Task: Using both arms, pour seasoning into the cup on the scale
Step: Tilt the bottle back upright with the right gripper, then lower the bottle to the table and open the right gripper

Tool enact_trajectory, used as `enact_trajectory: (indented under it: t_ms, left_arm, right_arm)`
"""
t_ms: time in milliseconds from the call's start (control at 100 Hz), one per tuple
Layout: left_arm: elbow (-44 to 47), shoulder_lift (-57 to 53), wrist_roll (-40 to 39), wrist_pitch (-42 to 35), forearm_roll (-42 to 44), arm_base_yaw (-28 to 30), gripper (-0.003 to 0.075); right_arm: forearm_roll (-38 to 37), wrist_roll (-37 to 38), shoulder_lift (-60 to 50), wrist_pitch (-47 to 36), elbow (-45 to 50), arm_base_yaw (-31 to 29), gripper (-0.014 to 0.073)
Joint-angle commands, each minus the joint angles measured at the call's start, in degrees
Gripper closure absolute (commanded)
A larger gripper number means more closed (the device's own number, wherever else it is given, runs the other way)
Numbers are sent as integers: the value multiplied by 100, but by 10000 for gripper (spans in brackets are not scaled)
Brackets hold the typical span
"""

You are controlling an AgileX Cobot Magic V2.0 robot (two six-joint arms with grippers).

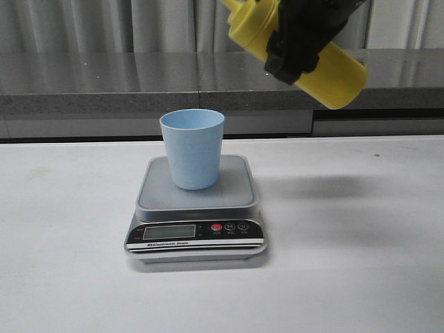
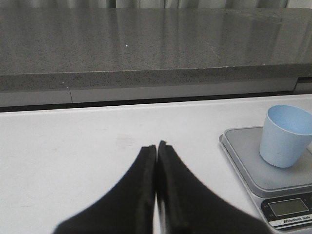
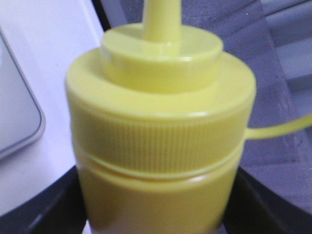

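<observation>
Seasoning (image 1: 333,69) tilted high, clamped in right jaws; left jaws closed, empty.

The scale (image 1: 196,211) sat flat, its grey square platform bearing the pale blue cup (image 1: 193,148), which stood upright and open-mouthed toward the platform's rear. Its black-silver front carried an LCD display and a red button. The yellow seasoning bottle (image 1: 331,71) hung tilted well above the scale, up and to the cup's right, base outward and ribbed cap end nearer the cup.
</observation>
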Motion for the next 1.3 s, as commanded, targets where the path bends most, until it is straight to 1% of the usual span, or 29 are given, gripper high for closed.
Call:
enact_trajectory:
  t_ms: [0, 220, 390, 510, 660, 730, 840, 910, 1090, 1290]
  left_arm:
    - [-156, 44, -12, -491, -88, 4, 740]
    - [-156, 44, -12, -491, -88, 4, 740]
    - [-156, 44, -12, -491, -88, 4, 740]
    - [-156, 44, -12, -491, -88, 4, 740]
    - [-156, 44, -12, -491, -88, 4, 740]
    - [-156, 44, -12, -491, -88, 4, 740]
    - [-156, 44, -12, -491, -88, 4, 740]
    - [-156, 44, -12, -491, -88, 4, 740]
    - [-156, 44, -12, -491, -88, 4, 740]
    - [-156, 44, -12, -491, -88, 4, 740]
  right_arm:
    - [689, 59, -396, -696, -126, -237, 347]
    - [2273, 59, -486, -1778, 284, -702, 347]
    - [3065, -45, -486, -2594, 886, -960, 347]
    - [3615, -241, -486, -3374, 1392, -1096, 347]
    - [4467, -630, -486, -4553, 2078, -1210, 347]
    - [4745, -758, -486, -5058, 2394, -1238, 347]
    - [4893, -900, -479, -5825, 2845, -1245, 347]
    - [4896, -977, -438, -6166, 3039, -1245, 347]
    - [4900, -1061, -123, -6388, 3133, -1245, 347]
    - [4900, -1061, 361, -7027, 3134, -1245, 347]
